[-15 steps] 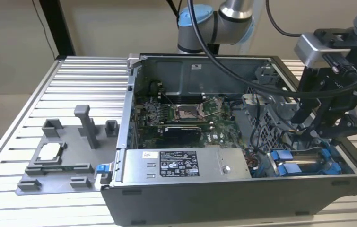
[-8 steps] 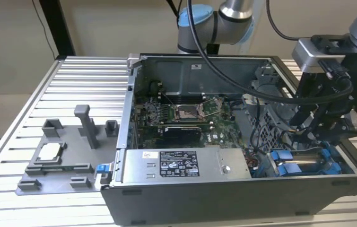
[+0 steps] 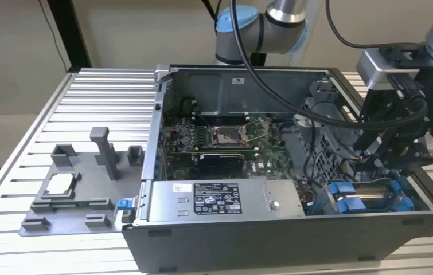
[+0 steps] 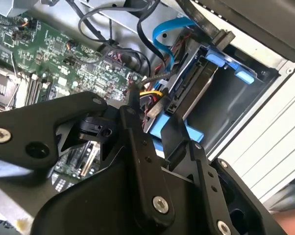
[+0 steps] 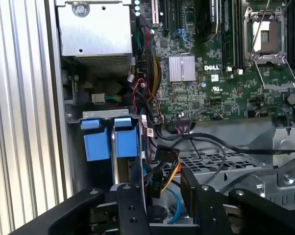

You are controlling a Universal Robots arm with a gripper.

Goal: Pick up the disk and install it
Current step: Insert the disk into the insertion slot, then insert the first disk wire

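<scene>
Right now the gripper (image 3: 385,165) hangs over the corner of the open computer case (image 3: 277,238) that lies nearest the exterior view's right. Its two black fingers (image 4: 133,147) stand apart with nothing between them; in both wrist views loose cables (image 5: 163,169) show through the gap, and in the second a blue bracket tab as well.

Just below it, the disk (image 4: 197,94) sits in the drive bay (image 4: 245,105) and is free of the fingers. It stands on edge, its narrow silver-grey side turned up toward the gripper. Blue bracket tabs (image 5: 125,139) show at each end. In the exterior view the long axis of the disk runs roughly from that view's left to its right, parallel to the near wall of the case. A second blue tab (image 5: 96,142) sits just beside the first in the first wrist view, and whether that belongs to another drive I cannot tell.

Toward the exterior view's left in the case lie the power-supply box (image 3: 224,197) with its white label and, beyond it, the green motherboard (image 3: 201,137) with an open processor socket (image 3: 227,135). Outside the case, on the slatted aluminium table (image 3: 101,97), a grey fixture tray (image 3: 71,220) carries a small square silver chip (image 3: 59,184)
</scene>
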